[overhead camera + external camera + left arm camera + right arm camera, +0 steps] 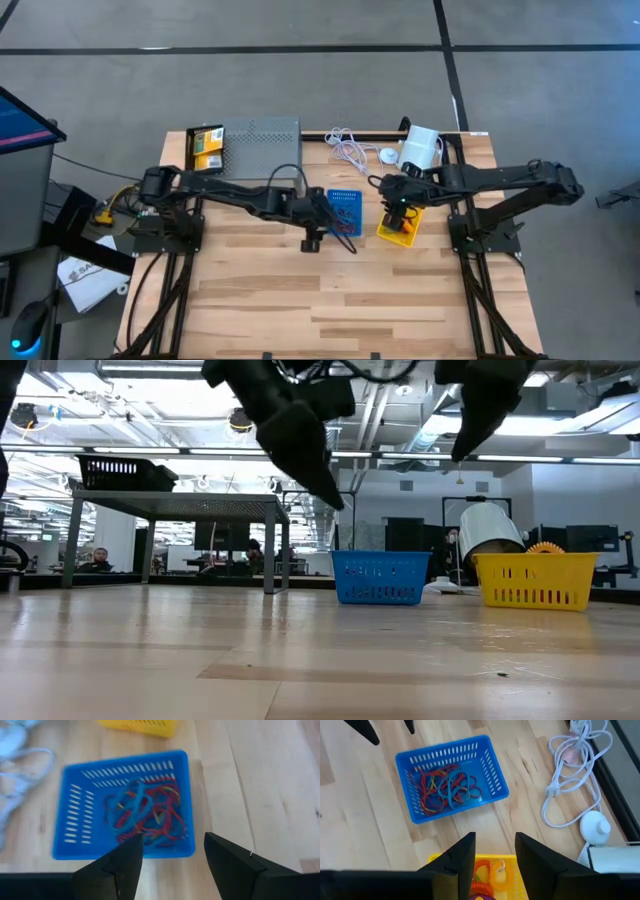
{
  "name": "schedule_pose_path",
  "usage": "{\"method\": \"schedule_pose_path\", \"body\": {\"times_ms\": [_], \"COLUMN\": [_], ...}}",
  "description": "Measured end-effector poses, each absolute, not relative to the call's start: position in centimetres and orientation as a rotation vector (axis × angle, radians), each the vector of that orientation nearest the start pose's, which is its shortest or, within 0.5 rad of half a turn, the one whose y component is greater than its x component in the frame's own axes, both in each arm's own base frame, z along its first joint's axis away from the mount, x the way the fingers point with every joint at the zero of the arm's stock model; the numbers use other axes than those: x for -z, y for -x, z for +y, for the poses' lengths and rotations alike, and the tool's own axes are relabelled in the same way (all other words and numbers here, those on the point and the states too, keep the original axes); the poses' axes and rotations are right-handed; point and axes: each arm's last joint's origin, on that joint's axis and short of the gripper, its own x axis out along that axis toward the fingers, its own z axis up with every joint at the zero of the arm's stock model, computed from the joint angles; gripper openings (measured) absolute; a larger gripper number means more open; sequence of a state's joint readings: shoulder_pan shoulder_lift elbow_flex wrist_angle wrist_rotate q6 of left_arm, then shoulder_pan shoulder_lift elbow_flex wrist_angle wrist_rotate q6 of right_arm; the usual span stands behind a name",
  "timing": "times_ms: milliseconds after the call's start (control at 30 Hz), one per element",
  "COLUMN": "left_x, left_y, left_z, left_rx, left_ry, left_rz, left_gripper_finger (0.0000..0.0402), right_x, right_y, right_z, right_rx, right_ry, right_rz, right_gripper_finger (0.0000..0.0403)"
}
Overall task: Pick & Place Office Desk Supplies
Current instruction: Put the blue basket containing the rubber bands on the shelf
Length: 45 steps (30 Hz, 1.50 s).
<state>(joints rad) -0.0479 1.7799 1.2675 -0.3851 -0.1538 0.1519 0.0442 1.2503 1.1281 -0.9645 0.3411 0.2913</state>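
A blue bin (pixel 345 208) stands mid-table and holds a tangle of red and blue loops (pixel 142 815). Right of it, a yellow bin (pixel 400 228) holds orange loops (pixel 490 872). At the far left, a black bin (pixel 205 150) holds yellow card packets. My left gripper (pixel 172 840) hangs open above the table at the blue bin's left edge, with nothing between its fingers. My right gripper (pixel 495 840) hangs open over the yellow bin, also with nothing between its fingers. In the low view both grippers (pixel 330 490) (pixel 465 440) are well above the bins.
A grey perforated stand (pixel 262 143) sits under the black bin at the far edge. A coiled white cable (pixel 345 145) and a white cylinder device (pixel 420 148) lie at the far right. The near half of the wooden table (pixel 330 300) is bare.
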Motion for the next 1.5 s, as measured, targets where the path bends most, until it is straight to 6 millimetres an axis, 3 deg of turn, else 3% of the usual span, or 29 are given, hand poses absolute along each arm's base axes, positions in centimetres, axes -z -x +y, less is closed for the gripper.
{"method": "schedule_pose_path", "body": {"times_ms": [233,700,1067,1367,1500], "left_x": [-20.1,-17.8,-15.0,-15.4,-15.4], "left_y": [-38.3,-39.0,-39.7,-39.7,-39.7], "left_z": [-1.6,-2.6,-2.7,-2.4,-2.2], "left_rx": [-0.016,0.012,0.011,-0.044,-0.048], "left_ry": [-0.24,-0.256,-0.264,-0.294,-0.293], "left_rz": [0.947,0.982,1.037,1.029,1.032], "left_gripper_finger": [0.0204,0.0204,0.0204,0.0202,0.0175], "right_x": [-27.1,-25.4,-25.3,-25.4,-25.4], "right_y": [-23.8,-25.5,-25.7,-25.7,-25.7], "right_z": [-0.2,-0.4,-0.3,-0.3,-0.3], "right_rx": [0.435,0.443,0.438,0.433,0.433], "right_ry": [-0.041,-0.037,-0.037,-0.031,-0.03], "right_rz": [1.096,1.126,1.114,1.112,1.112], "right_gripper_finger": [0.0128,0.0122,0.0123,0.0123,0.0123]}}
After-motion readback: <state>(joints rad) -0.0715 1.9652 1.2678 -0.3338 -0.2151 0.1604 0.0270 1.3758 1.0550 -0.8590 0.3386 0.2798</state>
